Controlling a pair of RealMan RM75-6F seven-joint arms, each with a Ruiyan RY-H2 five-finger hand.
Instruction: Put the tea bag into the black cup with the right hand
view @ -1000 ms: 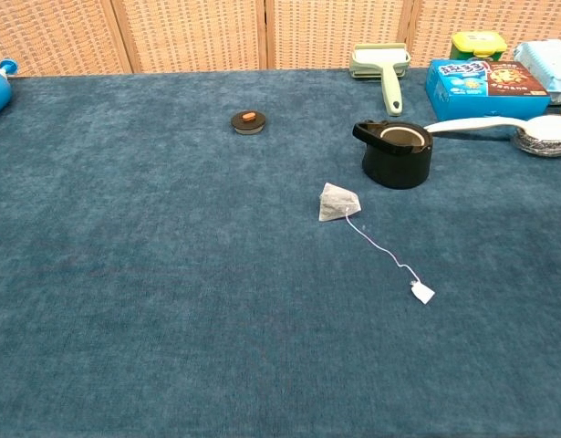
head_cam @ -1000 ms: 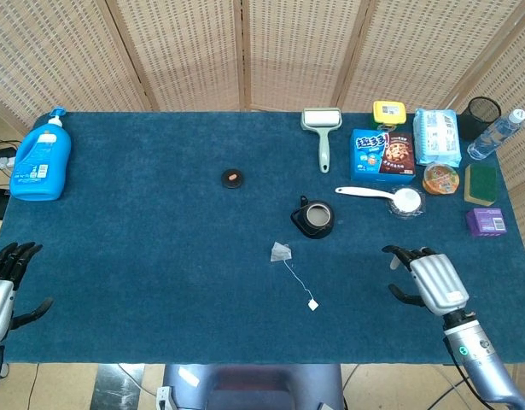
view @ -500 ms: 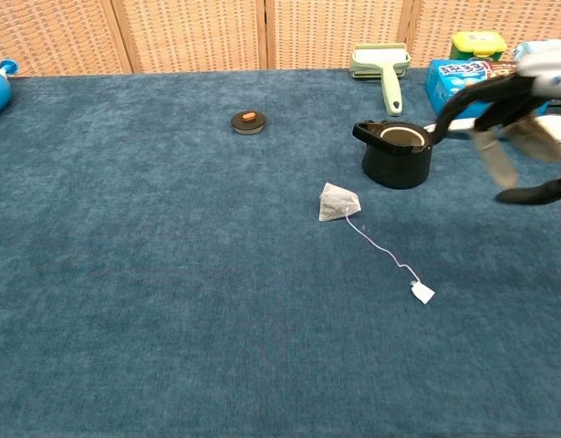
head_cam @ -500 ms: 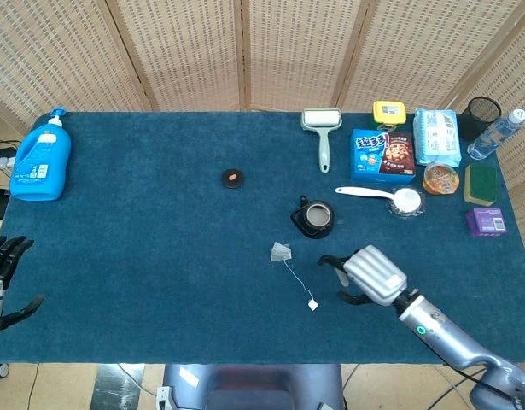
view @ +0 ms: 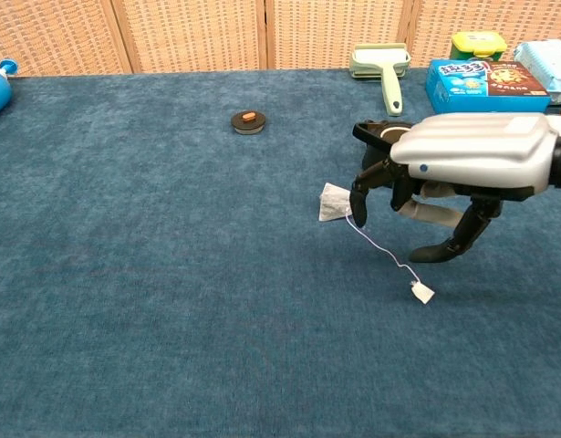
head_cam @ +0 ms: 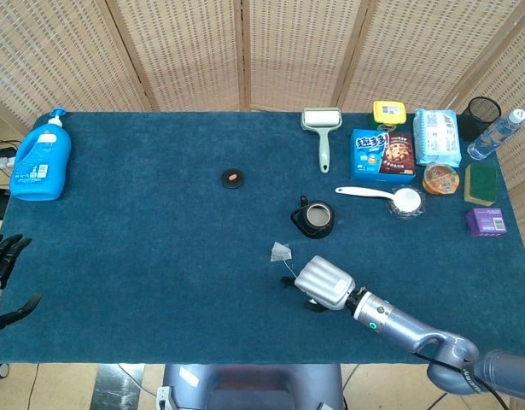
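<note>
Right hand [view: 441, 187] is low over the table [head_cam: 142, 248], fingers spread and curved downward, nothing held; fingertips [view: 358, 212] hang just beside the tea bag [view: 334, 203], on its string side. Tea bag lies flat on the blue cloth, its string [view: 382, 247] trailing toward the robot to a small paper tag [view: 423, 292]. From the head view the hand [head_cam: 324, 283] covers part of the string, so I cannot tell whether anything touches it. Black cup [head_cam: 316, 219] stands upright just beyond the tea bag, apart from it, mouth open upward; in the chest view the hand blocks most of it. Left hand [head_cam: 1, 270] sits at the near left table edge, fingers apart, empty, well clear of the work. Judgement: this is the reach-and-pinch step, grasp not yet made. A good pick likely means closing thumb and a finger on the bag body or on the string close to it, lifting straight up so the tag clears the cloth, then carrying over the cup mouth without nudging the cup. Risk: pinching cloth pile instead of the thin bag.
</note>
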